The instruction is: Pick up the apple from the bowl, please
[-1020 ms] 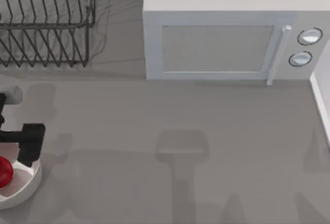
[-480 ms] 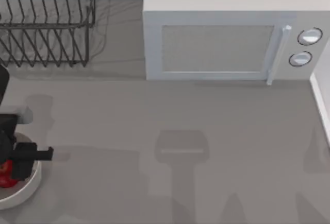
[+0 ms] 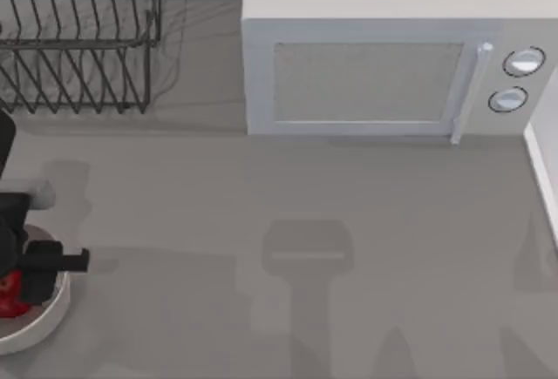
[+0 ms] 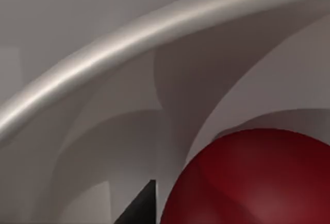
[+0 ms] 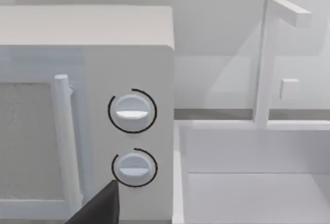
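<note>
The white bowl point(image 3: 54, 320) sits at the table's left edge, cut off by the top view's border. The red apple point(image 3: 9, 297) lies inside it, mostly covered by my left gripper point(image 3: 17, 283), which is lowered into the bowl right over the fruit. In the left wrist view the apple point(image 4: 258, 177) looms very close beneath the bowl's thick rim point(image 4: 129, 33). My right arm is parked, and its wrist view faces the microwave's knobs.
A black wire dish rack point(image 3: 78, 39) stands at the back left. A white microwave point(image 3: 384, 57) with a closed door and two knobs point(image 5: 132, 112) fills the back right. Beside it is a white sink basin point(image 5: 258, 183) with a tap.
My left gripper came down from above the bowl's far rim into the bowl and onto the apple. Over the last half second it has hardly moved.
</note>
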